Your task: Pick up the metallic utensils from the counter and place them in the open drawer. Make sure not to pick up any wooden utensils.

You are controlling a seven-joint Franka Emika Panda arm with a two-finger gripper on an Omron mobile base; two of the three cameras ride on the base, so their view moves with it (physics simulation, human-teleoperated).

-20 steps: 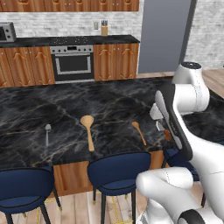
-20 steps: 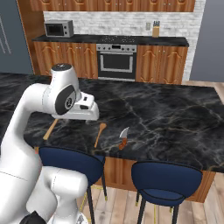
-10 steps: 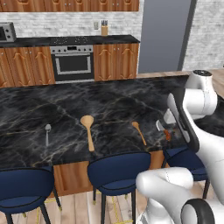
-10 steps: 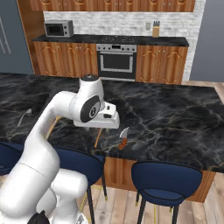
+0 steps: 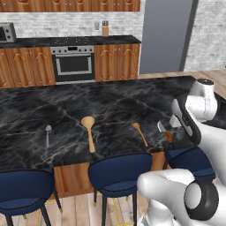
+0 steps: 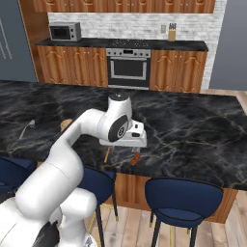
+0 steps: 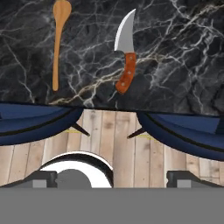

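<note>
Near counter (image 5: 110,106) front edge: gripper (image 7: 112,177) wide open, empty, above curved knife (image 7: 124,51); approach step; next needs descent.

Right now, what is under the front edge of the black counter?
Under the counter edge stand blue stools, on a wooden floor. Between them shows the brown wooden front. What lies deeper behind the stools is covered.
</note>
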